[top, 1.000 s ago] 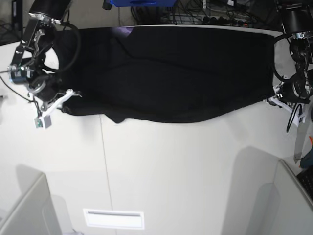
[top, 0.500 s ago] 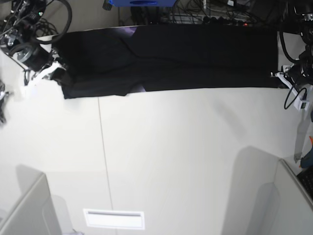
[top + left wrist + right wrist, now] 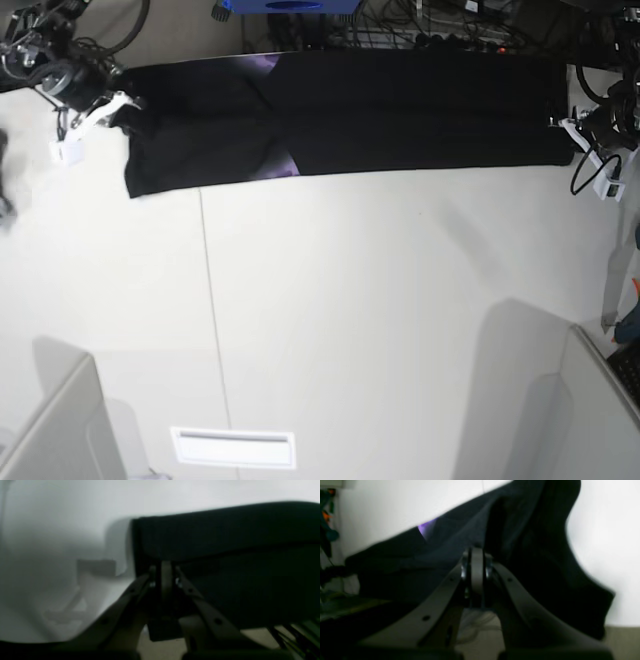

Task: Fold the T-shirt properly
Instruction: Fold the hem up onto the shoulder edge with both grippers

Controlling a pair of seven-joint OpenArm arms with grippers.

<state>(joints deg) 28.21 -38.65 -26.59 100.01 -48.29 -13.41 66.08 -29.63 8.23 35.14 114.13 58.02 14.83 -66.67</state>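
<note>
The black T-shirt lies stretched as a long band along the table's far edge, with small purple slivers of its print showing at the top left and at a fold. My right gripper is at the band's left end, shut on the cloth; the right wrist view shows its jaws closed on the T-shirt with a purple patch showing. My left gripper is at the band's right end, shut on the cloth corner; the left wrist view shows the T-shirt clamped in the gripper.
The white table stretches wide toward the front. A white label plate sits near the front edge. Grey panels stand at the front left and front right. Cables and a blue object lie behind the table.
The hanging cloth was pulled taut toward the far edge and now lies as a flatter, narrower band. Both grippers moved farther back and outward, still holding the ends.
</note>
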